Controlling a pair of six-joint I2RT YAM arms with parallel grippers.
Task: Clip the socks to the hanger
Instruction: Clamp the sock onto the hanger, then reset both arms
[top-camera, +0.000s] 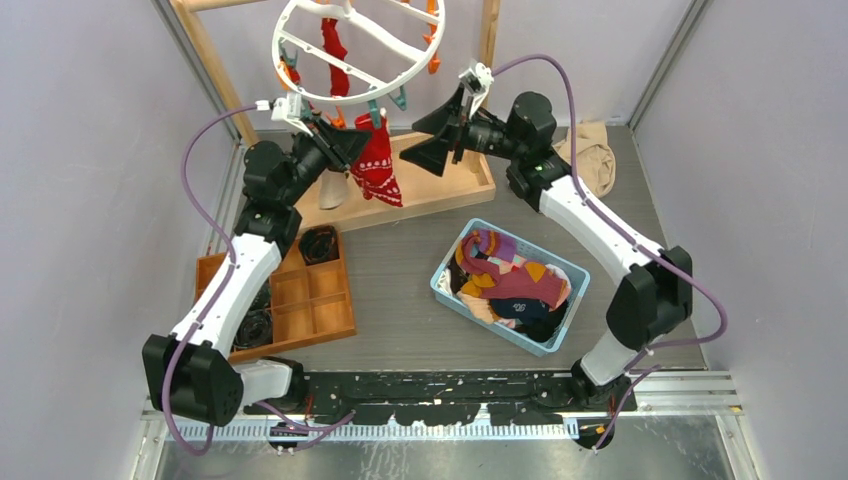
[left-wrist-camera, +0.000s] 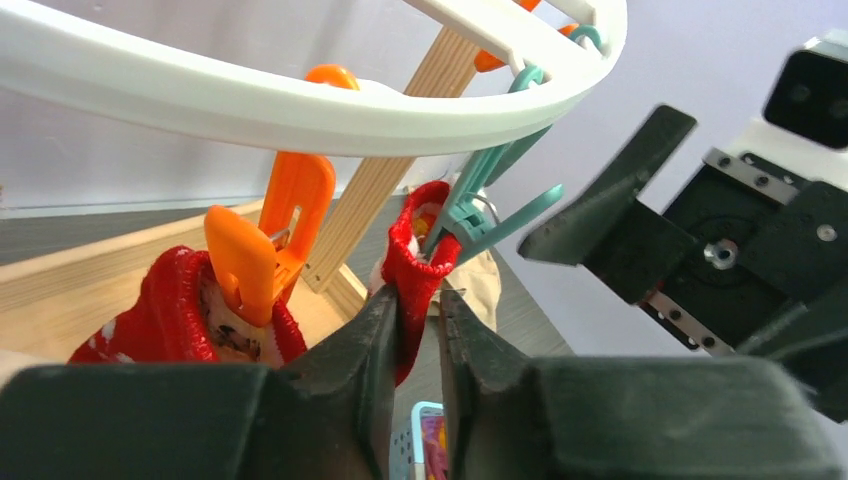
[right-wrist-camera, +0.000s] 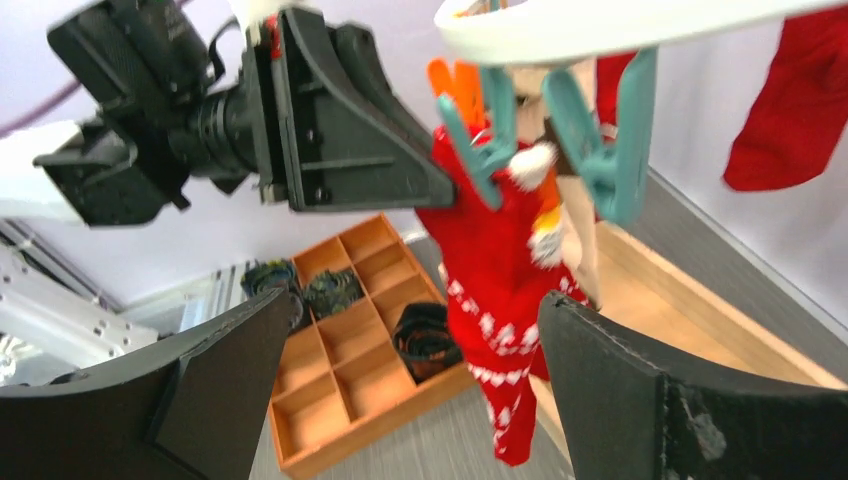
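Hanging from a teal clip (left-wrist-camera: 470, 215) on the near rim of the hanger (left-wrist-camera: 250, 105), the red sock (top-camera: 378, 165) has its long axis straight up and down, cuff in the clip and toe pointing at the wooden base below. That vertical line is what the next move depends on.

The left claw (left-wrist-camera: 418, 305) meets the sock from the left, just under the clip. Its fingers stand narrow with the cuff between them. The fabric lies against one finger and a thin dark gap shows beside the other, so I cannot tell whether it pinches or merely brackets the cuff.

The right claw (right-wrist-camera: 415, 310) is just to the right of the sock, spread wide and holding nothing, with the sock in line between its fingers but beyond their tips.

The left claw is clearly the nearer of the two, touching the cuff while the right stands apart. With the clip apparently biting the cuff, this sock looks hung. Any retreat by the left claw probably ought to run sideways to the left, across the sock's axis. A downward drag along it could tug the cuff out of the clip.

More socks (top-camera: 510, 285) wait in the blue basket (top-camera: 440, 285) on the counter, nearer the right arm.
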